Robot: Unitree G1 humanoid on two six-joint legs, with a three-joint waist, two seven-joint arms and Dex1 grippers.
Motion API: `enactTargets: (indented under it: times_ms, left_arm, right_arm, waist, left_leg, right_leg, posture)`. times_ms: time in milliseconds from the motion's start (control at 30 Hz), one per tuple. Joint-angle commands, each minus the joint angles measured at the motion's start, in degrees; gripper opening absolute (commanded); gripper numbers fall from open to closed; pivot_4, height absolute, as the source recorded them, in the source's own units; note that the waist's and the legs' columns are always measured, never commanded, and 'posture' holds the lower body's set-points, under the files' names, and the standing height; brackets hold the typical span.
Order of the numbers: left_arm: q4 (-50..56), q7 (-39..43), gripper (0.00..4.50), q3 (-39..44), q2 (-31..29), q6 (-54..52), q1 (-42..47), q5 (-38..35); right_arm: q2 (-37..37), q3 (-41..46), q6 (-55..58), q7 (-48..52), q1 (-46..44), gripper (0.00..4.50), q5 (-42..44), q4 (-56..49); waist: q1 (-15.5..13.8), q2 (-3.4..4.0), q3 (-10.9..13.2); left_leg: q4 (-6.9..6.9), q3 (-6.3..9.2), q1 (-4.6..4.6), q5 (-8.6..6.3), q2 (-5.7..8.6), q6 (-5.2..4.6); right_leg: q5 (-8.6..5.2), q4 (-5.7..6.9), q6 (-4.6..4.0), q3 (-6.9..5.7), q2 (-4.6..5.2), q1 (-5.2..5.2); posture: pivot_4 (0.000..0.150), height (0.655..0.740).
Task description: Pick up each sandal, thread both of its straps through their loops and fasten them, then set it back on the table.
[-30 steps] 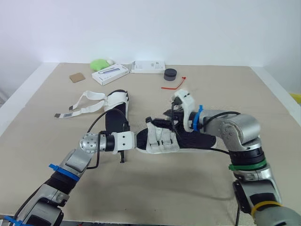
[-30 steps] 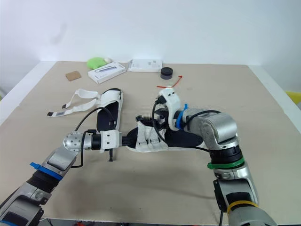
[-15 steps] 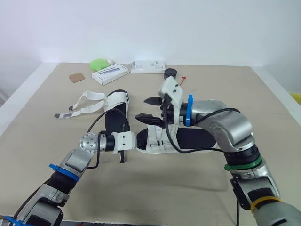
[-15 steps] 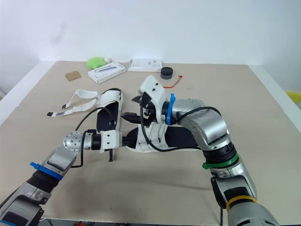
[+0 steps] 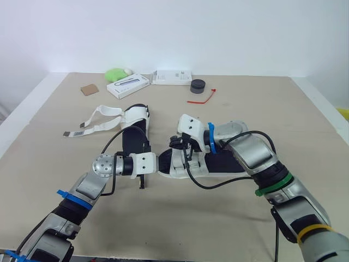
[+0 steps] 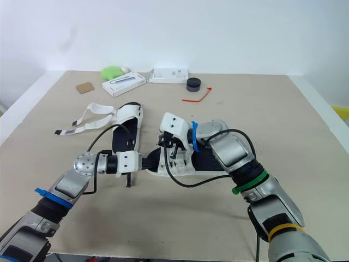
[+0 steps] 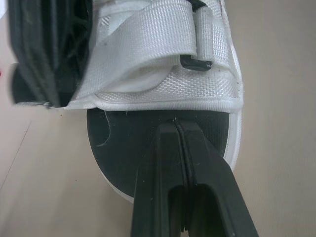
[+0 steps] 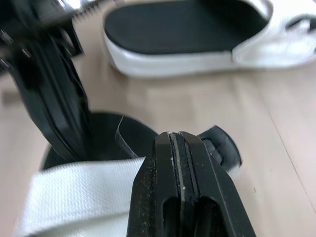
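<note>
Lowered since a moment ago, right gripper (image 8: 177, 136) sits closed on the near sandal (image 5: 226, 165) strap (image 8: 74, 197), perhaps pinching it; left gripper (image 7: 176, 123) closed at its toe.

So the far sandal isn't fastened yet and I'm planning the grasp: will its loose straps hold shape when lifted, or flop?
Probably flop: the loose straps lie flat and curled on the table, like thin webbing, so they'd likely dangle. The far sandal has a thick sole, so it probably lifts without bending.
</note>
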State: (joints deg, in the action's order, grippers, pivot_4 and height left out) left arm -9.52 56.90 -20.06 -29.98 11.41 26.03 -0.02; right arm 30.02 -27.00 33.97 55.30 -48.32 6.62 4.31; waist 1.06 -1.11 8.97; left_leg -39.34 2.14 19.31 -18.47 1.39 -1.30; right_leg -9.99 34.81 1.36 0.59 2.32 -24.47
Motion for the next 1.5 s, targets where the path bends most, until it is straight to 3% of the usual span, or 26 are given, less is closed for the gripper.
enactTargets:
  times_ms: [33, 200, 333, 467, 567, 700, 833, 867, 1133, 1500]
  left_arm:
    - [-4.58, 0.56, 0.0, -2.36, -0.52, -2.94, -1.61, 3.71]
    - [-4.14, 0.75, 0.0, -2.16, -0.54, -2.95, -1.32, 3.41]
    - [-2.52, 1.28, 0.0, -0.52, 0.02, -3.48, -0.9, 0.71]
    - [3.4, 4.99, 0.0, 3.78, 0.63, -9.57, -1.12, -9.24]
    - [8.95, 6.71, 0.87, 7.79, 0.39, -16.44, -1.37, -17.6]
    - [13.79, 8.01, 2.73, 11.08, -1.13, -20.87, -2.76, -22.51]
    - [20.47, 8.6, 4.39, 15.11, -3.25, -24.49, -6.32, -27.81]
    - [21.75, 8.52, 4.46, 15.71, -3.67, -24.93, -7.06, -28.51]
    - [30.36, 7.66, 4.46, 18.75, -6.03, -24.71, -13.1, -30.29]
    - [35.21, 4.44, 4.46, 18.63, -5.82, -23.54, -16.91, -28.73]
  right_arm:
    - [0.31, 0.28, 1.59, 1.51, -1.1, 0.04, -1.18, -0.17]
    - [-0.1, 1.42, 3.26, 2.24, -0.37, 0.04, -0.89, -1.33]
    - [-3.88, 12.11, 6.02, -1.04, -2.86, 0.04, 5.83, -2.4]
    - [-1.55, 20.92, 9.65, 0.75, -3.88, 1.33, 12.94, -5.96]
    - [3.48, 25.81, 10.02, 6.06, -1.37, 2.72, 18.48, -9.4]
    - [8.96, 28.28, 7.11, 9.74, 2.99, 4.5, 20.26, -9.65]
    - [15.34, 27.39, -0.91, 14.5, 9.05, 4.5, 16.24, -3.5]
    - [16.22, 26.73, -3.89, 15.75, 10.16, 4.5, 15.11, -1.92]
    - [13.88, 21.1, -28.63, 18.34, 11.07, 4.5, 4.72, 18.03]
    - [3.85, 21.4, -37.0, 16.87, 8.02, 4.5, 5.19, 25.17]
  waist:
    - [-0.01, 0.0, 0.0]
    - [-0.03, 0.0, 0.0]
    - [-0.02, 0.09, 0.11]
    - [-0.1, 0.29, 0.31]
    - [-0.04, 0.36, 0.45]
    - [0.0, 0.35, 0.5]
    - [0.07, 0.36, 0.58]
    - [0.02, 0.35, 0.6]
    - [0.1, 0.27, 0.88]
    - [0.17, 0.12, 0.98]
  left_leg:
    - [0.0, 0.01, 0.0, 0.0, 0.0, 0.0]
    - [0.0, 0.05, 0.01, 0.0, 0.01, 0.0]
    - [0.0, 0.1, 0.06, 0.0, 0.01, 0.01]
    - [-0.03, 0.27, 0.34, 0.02, 0.05, 0.04]
    - [-0.05, 0.36, 1.16, 0.03, 0.04, 0.18]
    - [-0.03, 0.45, 1.7, -0.12, 0.0, 0.36]
    - [-0.02, 0.28, 1.97, -0.19, 0.0, 0.47]
    - [-0.02, 0.25, 1.97, -0.19, 0.01, 0.48]
    - [-0.08, -0.16, 1.73, -0.05, -0.01, 0.72]
    - [-0.12, -0.52, 1.26, 0.01, -0.17, 0.8]
  right_leg:
    - [0.0, 0.0, 0.0, 0.0, 0.01, 0.0]
    - [-0.01, 0.0, -0.02, -0.05, 0.04, 0.0]
    - [0.0, 0.0, -0.05, -0.13, 0.06, -0.03]
    - [0.03, 0.01, -0.1, -0.27, 0.1, -0.3]
    - [0.32, 0.12, -0.57, -0.42, 0.09, -1.02]
    - [0.14, 0.14, -0.66, -0.57, 0.11, -1.54]
    - [0.11, 0.09, -0.64, -0.47, 0.16, -1.87]
    - [0.1, 0.07, -0.64, -0.46, 0.18, -1.87]
    - [0.19, 0.18, -0.57, -0.12, -0.09, -1.76]
    - [0.47, 0.21, -0.61, 0.34, -0.35, -1.44]
  posture:
    - [0.15, 0.74]
    - [0.15, 0.74]
    - [0.15, 0.74]
    - [0.15, 0.74]
    - [0.15, 0.74]
    - [0.15, 0.74]
    - [0.15, 0.74]
    - [0.15, 0.74]
    - [0.15, 0.74]
    - [0.15, 0.74]
